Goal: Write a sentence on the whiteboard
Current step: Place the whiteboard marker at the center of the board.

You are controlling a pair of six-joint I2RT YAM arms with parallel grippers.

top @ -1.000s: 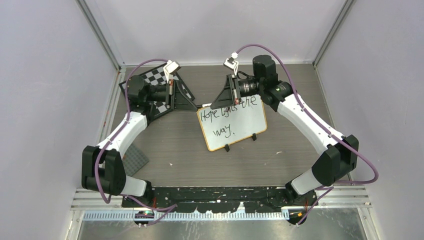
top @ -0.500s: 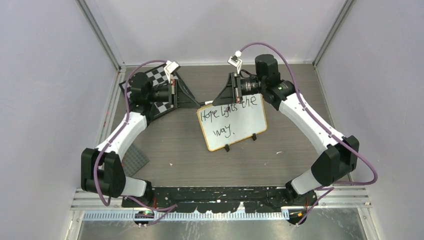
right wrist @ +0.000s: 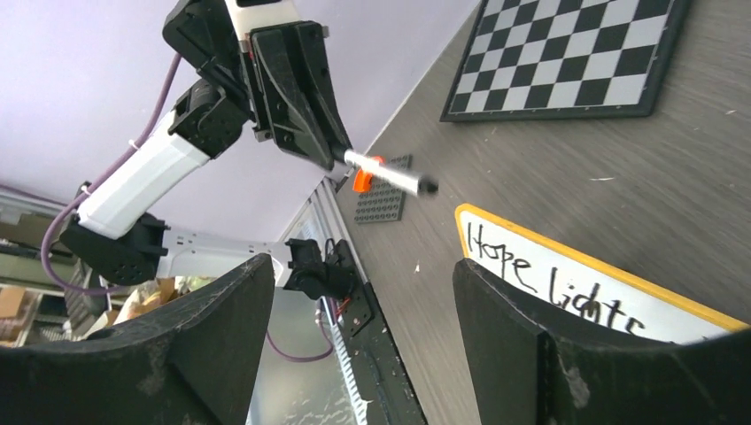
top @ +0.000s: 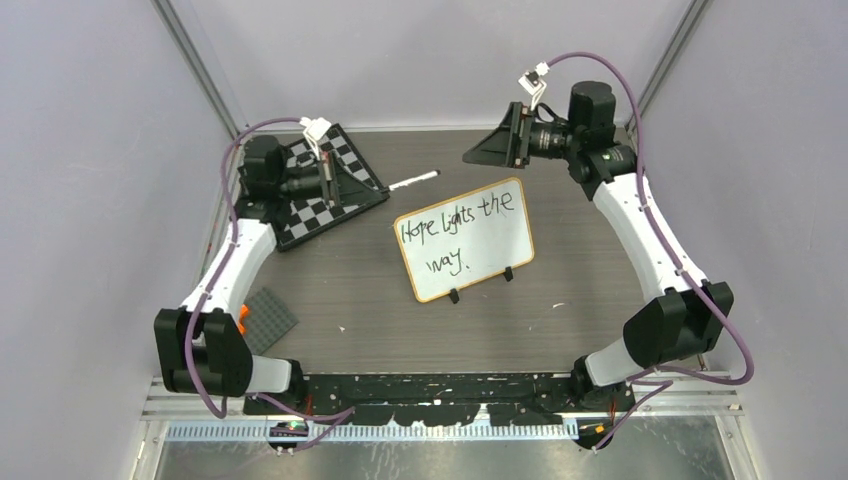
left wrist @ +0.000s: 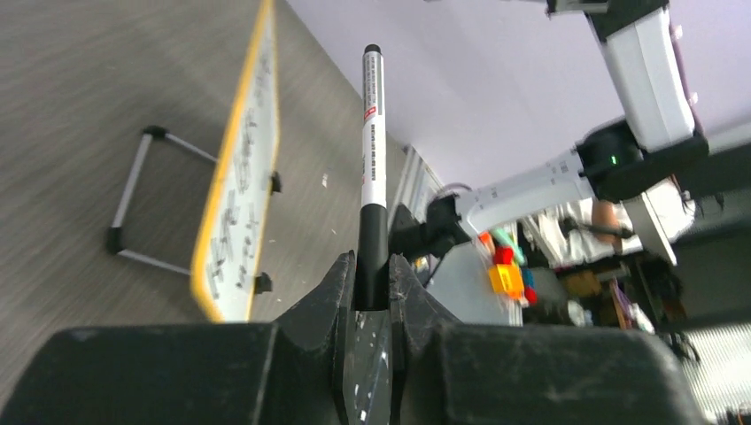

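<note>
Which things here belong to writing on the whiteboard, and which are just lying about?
Job in hand: whiteboard, already written on; marker; left gripper, shut on the marker.
Lying about: chessboard; grey studded baseplate; small orange piece. The right gripper is open, empty.

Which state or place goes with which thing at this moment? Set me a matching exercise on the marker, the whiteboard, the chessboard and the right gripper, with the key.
Things
1. marker
2. whiteboard
3. chessboard
4. right gripper

States or places
A. open, with nothing between the fingers
B. bears handwritten words
C. lies flat at the far left of the table
D. clamped in the left gripper

Right pairs: 1-D, 2-B, 3-C, 4-A
</note>
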